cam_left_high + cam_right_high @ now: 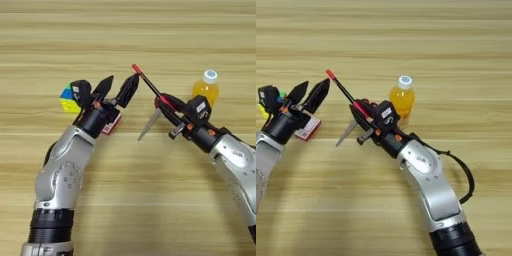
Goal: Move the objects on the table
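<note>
While the right pincer (167,105) clamps the red pen (146,80) aloft, the left pincer (116,88) gapes wide beside its tip. Risk: a misjudged handover drops the pen onto the scissors (150,123) or tabletop (128,30), or knocks the bottle (206,88).

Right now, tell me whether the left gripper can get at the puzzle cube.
Probably yes. The left gripper is open and holds nothing, and the puzzle cube lies on the table just beside its wrist; it would need to pull back and turn left.
</note>
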Robot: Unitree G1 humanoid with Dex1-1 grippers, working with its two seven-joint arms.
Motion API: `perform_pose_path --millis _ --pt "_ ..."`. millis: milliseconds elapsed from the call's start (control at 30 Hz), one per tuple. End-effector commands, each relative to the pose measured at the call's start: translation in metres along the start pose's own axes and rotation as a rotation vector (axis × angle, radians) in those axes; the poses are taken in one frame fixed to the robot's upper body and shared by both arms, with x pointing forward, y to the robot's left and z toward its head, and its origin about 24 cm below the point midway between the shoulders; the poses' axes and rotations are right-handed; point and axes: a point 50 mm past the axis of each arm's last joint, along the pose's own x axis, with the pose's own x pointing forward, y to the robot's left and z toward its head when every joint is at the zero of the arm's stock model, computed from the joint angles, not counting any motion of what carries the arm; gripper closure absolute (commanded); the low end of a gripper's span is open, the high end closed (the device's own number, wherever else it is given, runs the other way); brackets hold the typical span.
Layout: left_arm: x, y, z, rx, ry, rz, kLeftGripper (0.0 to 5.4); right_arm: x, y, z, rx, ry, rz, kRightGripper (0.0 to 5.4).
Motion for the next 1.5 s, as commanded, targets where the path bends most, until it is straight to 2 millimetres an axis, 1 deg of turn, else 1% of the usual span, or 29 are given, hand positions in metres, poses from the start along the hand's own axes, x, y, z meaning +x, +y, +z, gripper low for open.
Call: perform_pose_path --millis 33,233,500,767,1200,1500 --pt "-0.001 0.0 -0.004 -0.026 0.04 -0.013 0.0 0.001 0.003 0.002 -0.013 -0.013 0.018 4.66" --pt "0.001 0.001 -0.008 -0.085 0.054 -0.014 0.0 0.004 0.007 0.0 -0.01 -0.012 0.036 4.66" --pt "0.005 0.003 -0.01 -0.113 0.062 -0.01 0.0 0.007 0.011 -0.005 0.0 0.002 0.057 4.66" --pt "0.006 -0.002 -0.008 -0.132 0.056 -0.037 0.0 0.009 0.015 -0.01 0.006 0.017 0.078 4.66" --pt "0.009 -0.002 -0.012 -0.157 0.067 -0.039 0.0 0.009 0.018 -0.004 -0.002 -0.007 0.093 4.66" --pt "0.01 0.002 -0.016 -0.182 0.08 -0.028 0.0 0.011 0.02 0.007 -0.007 -0.056 0.093 4.66"
